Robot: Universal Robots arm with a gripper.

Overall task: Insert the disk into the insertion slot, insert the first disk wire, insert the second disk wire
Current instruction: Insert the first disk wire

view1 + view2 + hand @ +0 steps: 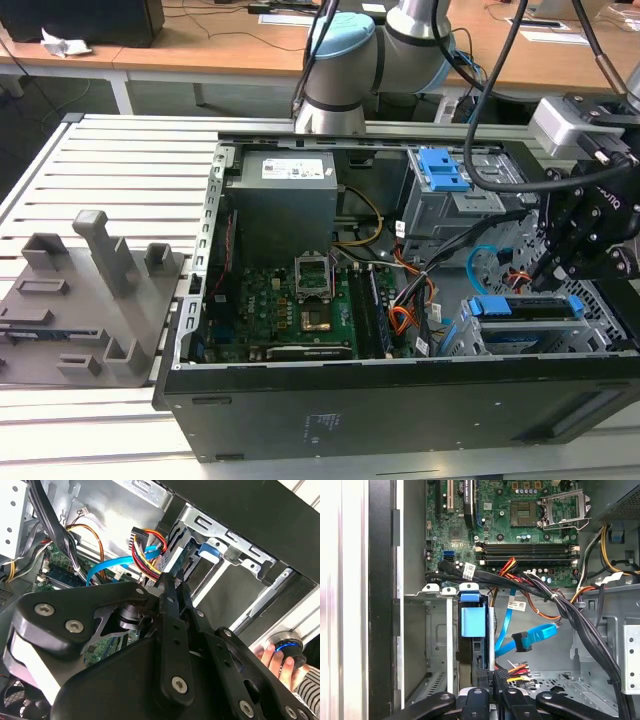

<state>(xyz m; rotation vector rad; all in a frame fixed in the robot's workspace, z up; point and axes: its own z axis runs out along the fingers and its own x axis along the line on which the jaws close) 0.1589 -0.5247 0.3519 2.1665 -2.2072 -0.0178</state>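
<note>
Exterior view: your hand (548,272) hangs over the disk (525,312), which sits in the insertion slot (455,340) of an open computer case (400,405) on a slatted table (110,170).

Second wrist view: the hand (170,582) is pinched onto a red-and-yellow power wire (150,555).

First wrist view: the hand (494,677) grips it beside the disk (472,622). A blue data cable (535,634) lies nearby.

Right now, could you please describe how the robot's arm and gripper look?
The arm has silver-grey tubes and light-blue joint caps, with black cables hanging beside it. The gripper is matte black, built of flat linked bars with silver screw heads.
</note>
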